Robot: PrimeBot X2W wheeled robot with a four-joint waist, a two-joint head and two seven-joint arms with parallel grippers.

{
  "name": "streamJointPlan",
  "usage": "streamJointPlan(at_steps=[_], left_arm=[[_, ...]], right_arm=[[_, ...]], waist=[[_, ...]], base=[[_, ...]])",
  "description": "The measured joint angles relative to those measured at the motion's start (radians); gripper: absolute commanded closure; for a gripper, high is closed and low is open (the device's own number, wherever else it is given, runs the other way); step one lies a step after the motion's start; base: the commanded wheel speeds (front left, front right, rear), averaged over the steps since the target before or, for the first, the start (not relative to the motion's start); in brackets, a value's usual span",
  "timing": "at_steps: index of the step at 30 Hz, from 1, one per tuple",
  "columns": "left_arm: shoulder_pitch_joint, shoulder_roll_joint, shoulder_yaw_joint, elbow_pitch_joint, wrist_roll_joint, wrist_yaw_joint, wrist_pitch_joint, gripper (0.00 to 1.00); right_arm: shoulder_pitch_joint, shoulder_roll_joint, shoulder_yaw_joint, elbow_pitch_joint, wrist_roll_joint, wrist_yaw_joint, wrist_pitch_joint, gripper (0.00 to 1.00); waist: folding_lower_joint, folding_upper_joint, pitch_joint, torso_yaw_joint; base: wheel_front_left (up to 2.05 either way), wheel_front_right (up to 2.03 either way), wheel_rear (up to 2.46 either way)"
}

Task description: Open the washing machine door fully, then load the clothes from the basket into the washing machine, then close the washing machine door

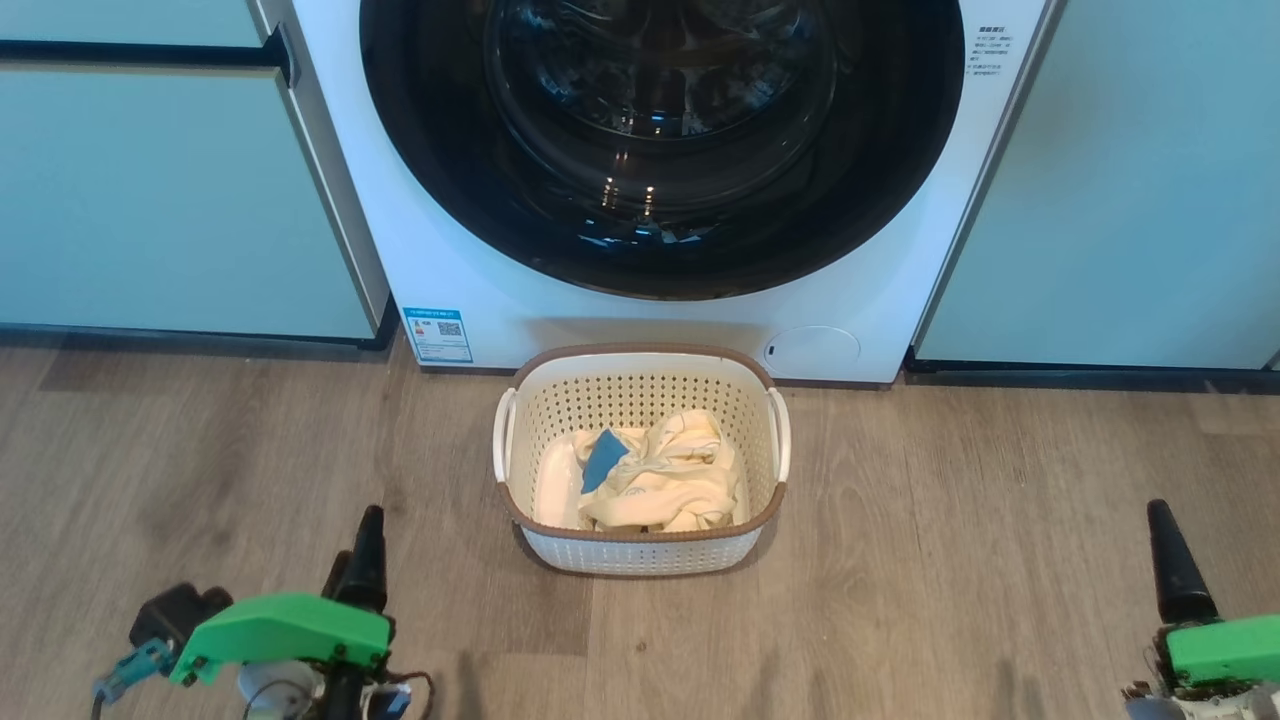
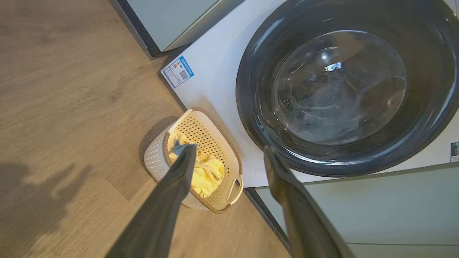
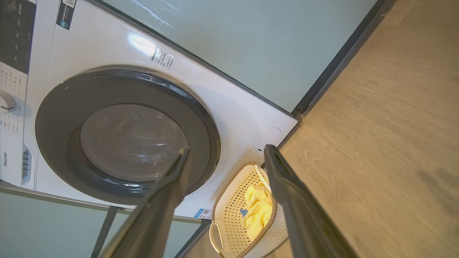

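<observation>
The washing machine [image 1: 880, 300] has its washing machine door [image 1: 450, 150] shut flush. Just before the machine, on the wooden floor [image 1: 1000, 500], sits the basket [image 1: 640, 555], with the clothes [image 1: 670, 475] bundled inside. The left gripper [image 2: 229, 148] and right gripper [image 3: 226, 148] hang well short of the machine, jaws spread wide and holding nothing.

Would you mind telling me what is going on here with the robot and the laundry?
Nothing is being handled yet. The white front-loading washing machine has its round black-rimmed glass door shut. In front of it, on the wood-look floor, stands the small cream perforated plastic basket with the pale yellow clothes bundle inside. The robot's left gripper and right gripper hang on either side, short of the basket, fingers open and empty.
</observation>
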Motion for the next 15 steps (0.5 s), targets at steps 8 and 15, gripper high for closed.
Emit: streamJointPlan(at_steps=[8,15], left_arm=[[-0.008,-0.001,-0.027,-0.016,0.172,0.009,-0.024,0.0],[-0.02,-0.001,-0.04,-0.018,0.285,0.016,-0.043,0.0]], right_arm=[[0.0,0.0,-0.011,-0.023,-0.216,0.0,-0.027,0.0],[-0.002,0.001,-0.009,-0.028,-0.342,0.0,-0.045,0.0]], waist=[[0.0,0.0,0.001,0.0],[0.0,0.0,0.001,0.0]], base=[[0.0,0.0,0.0],[0.0,0.0,0.0]])
